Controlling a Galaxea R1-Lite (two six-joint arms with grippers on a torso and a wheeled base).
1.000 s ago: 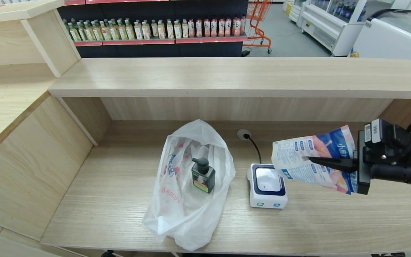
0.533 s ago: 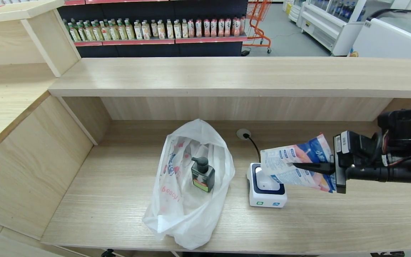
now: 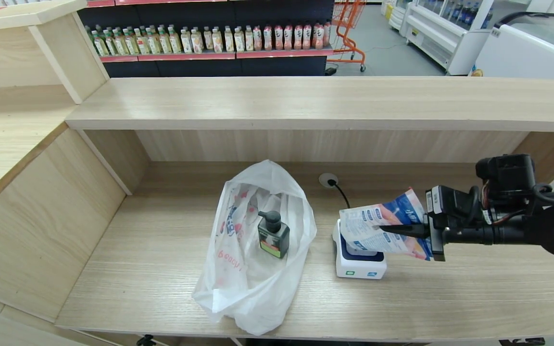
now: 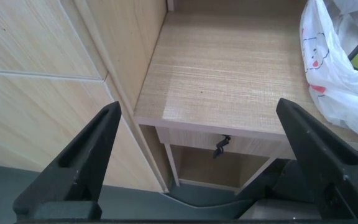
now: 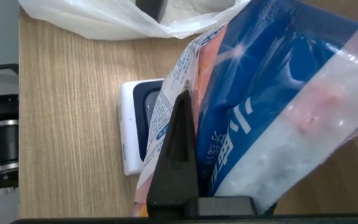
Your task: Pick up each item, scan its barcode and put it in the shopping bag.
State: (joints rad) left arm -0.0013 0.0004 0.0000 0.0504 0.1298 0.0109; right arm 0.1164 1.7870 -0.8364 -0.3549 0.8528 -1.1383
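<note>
The right gripper [image 5: 185, 102] is pinching a blue, pink and white pouch [image 5: 272, 118], with one dark finger [image 5: 178, 155] lying flat across its printed face. The pouch is hanging above the wooden counter [image 5: 67, 137] and is covering much of the white scanner [image 5: 129, 134]. The scanner's near edge and a strip of its dark blue window are peeking out from under the pouch. To the left of the scanner and apart from it, the white shopping bag [image 5: 98, 22] is lying crumpled on the counter, a dark item [image 5: 151, 6] showing inside it.
</note>
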